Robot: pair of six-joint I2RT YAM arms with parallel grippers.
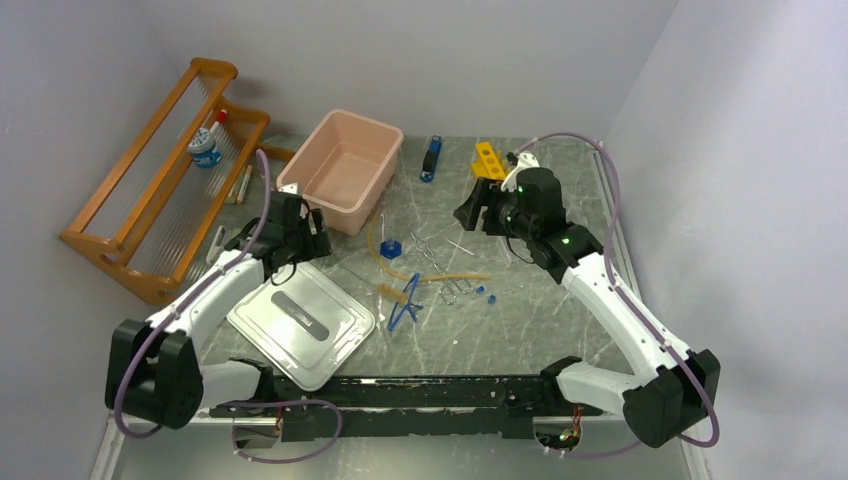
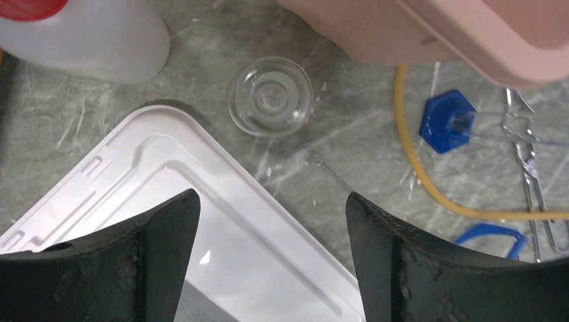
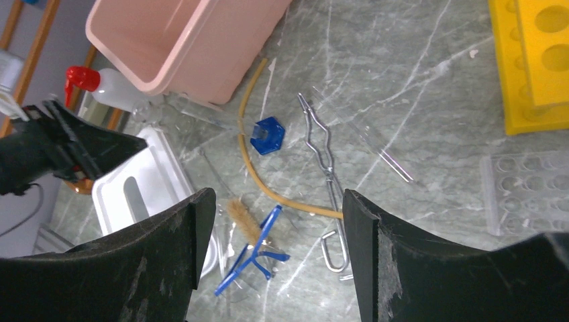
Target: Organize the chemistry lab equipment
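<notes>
Closest thing in the left wrist view is the left gripper [image 2: 270, 201] itself. Its black fingers are spread wide with nothing between them, hanging over a corner of the grey-white plastic lid [image 2: 168, 174]. Just past the lid's edge sits a small clear round jar [image 2: 270, 96], and a white squeeze bottle with a red cap [image 2: 100, 40] is off to its upper left.

Same deal with the right gripper [image 3: 278, 198]: fingers apart, holding nothing, looking down on the messy middle of the grey marbled table [image 3: 416, 74].

The mess is the tan rubber hose [image 3: 245, 144] curling past a blue-based clear tube [image 3: 268, 135], with thin metal tongs [image 3: 322, 154] beside it. Nearer in are the blue plastic tongs [image 3: 258, 248] and a little bristle brush [image 3: 243, 218].

Progress-wise, I'd say basically nothing's sorted yet. The pink rectangular tub [image 1: 345, 165] looks empty from above and its lid is lying off to the side. All the loose gear is on the table between the arms. The yellow holed rack [image 3: 530, 67] and the wooden rack [image 1: 160, 200] sit at the edges. Pretty much everything is left to do.
</notes>
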